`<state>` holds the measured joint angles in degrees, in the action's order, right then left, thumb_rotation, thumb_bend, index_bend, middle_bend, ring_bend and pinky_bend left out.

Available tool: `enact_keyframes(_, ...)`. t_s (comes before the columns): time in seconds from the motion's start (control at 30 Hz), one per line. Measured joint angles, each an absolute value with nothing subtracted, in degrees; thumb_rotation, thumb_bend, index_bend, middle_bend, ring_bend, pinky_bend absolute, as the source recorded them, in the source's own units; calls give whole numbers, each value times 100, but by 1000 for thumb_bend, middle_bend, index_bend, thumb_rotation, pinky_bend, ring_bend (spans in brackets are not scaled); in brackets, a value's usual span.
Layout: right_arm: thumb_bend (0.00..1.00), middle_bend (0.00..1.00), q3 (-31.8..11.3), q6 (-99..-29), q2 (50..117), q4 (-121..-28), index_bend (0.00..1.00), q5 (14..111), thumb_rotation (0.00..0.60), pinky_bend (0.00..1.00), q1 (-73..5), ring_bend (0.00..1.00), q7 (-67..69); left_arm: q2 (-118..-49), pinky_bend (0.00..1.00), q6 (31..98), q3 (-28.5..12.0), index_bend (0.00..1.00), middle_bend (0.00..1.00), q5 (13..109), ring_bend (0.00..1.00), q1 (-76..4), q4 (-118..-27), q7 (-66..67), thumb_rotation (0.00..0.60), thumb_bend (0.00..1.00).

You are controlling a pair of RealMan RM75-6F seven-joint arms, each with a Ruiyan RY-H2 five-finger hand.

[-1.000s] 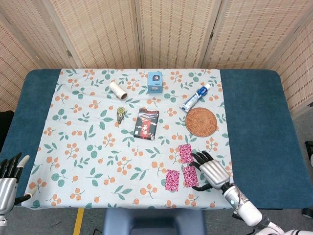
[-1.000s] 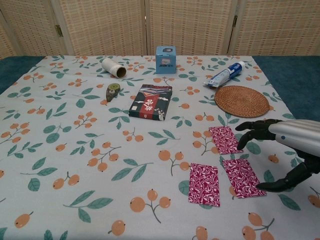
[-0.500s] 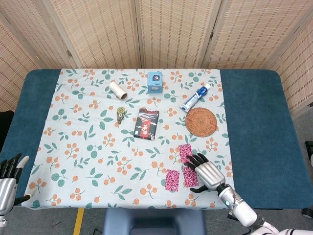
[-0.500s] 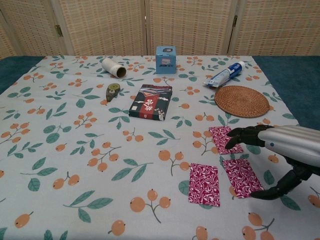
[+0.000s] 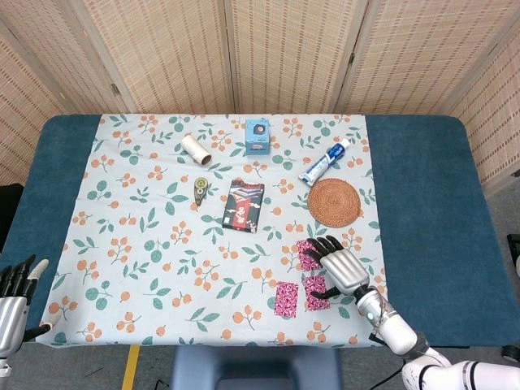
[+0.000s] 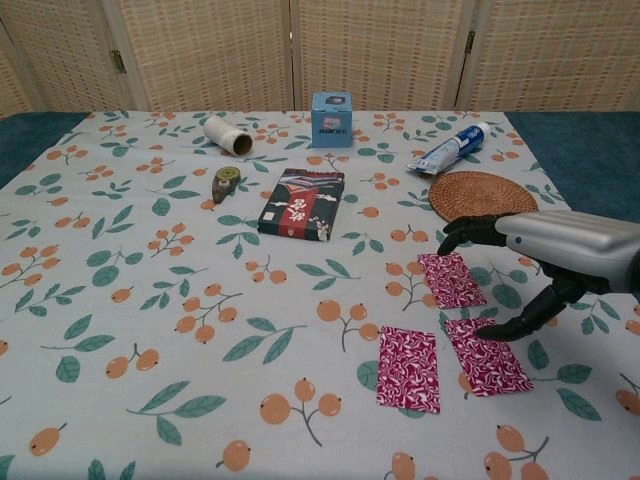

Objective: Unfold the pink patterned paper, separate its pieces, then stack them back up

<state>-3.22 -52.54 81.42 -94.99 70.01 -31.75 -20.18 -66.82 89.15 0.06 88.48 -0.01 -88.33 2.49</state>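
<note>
Three pink patterned paper pieces lie flat and apart near the front right of the floral cloth: a far piece (image 5: 305, 252) (image 6: 450, 279), a near left piece (image 5: 286, 299) (image 6: 408, 368) and a near right piece (image 5: 315, 295) (image 6: 487, 355). My right hand (image 5: 339, 268) (image 6: 560, 252) hovers over the far and near right pieces with its fingers spread, and it holds nothing. Its fingertips (image 6: 462, 235) reach above the far piece's far edge; the thumb (image 6: 512, 324) points down toward the near right piece. My left hand (image 5: 14, 305) rests empty at the table's front left corner with its fingers apart.
A woven round coaster (image 5: 334, 201) (image 6: 484, 201) lies just beyond the right hand. Farther back are a black patterned box (image 5: 244, 205), a toothpaste tube (image 5: 324, 161), a blue box (image 5: 257, 136), a white roll (image 5: 196, 149) and a small green dispenser (image 5: 200, 188).
My right hand has moved away from the front edge and leftward, now above the far pink piece. The three pieces and the left hand have stayed put.
</note>
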Motion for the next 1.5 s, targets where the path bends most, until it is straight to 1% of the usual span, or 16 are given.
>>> enact_keyframes(0.2, 224, 75, -557, -5003, 8321, -9094, 170, 6513, 425, 0, -3464, 0, -2161, -6683, 0, 8908, 8, 116, 29, 8830, 85, 5, -8838, 260, 600, 234)
enact_keyframes(0.43, 225, 76, -671, -4717, 8614, -8562, 175, 6069, 426, 0, -3777, 0, -2293, -6676, 0, 8888, 7, 117, 29, 8794, 85, 12, -8862, 289, 600, 234)
enact_keyframes(1.5, 225, 82, -461, -4814, 8858, -8177, 192, 5960, 426, 0, -4007, 0, -2422, -6673, 0, 8882, -1, 118, 29, 8761, 85, 29, -8867, 295, 600, 234)
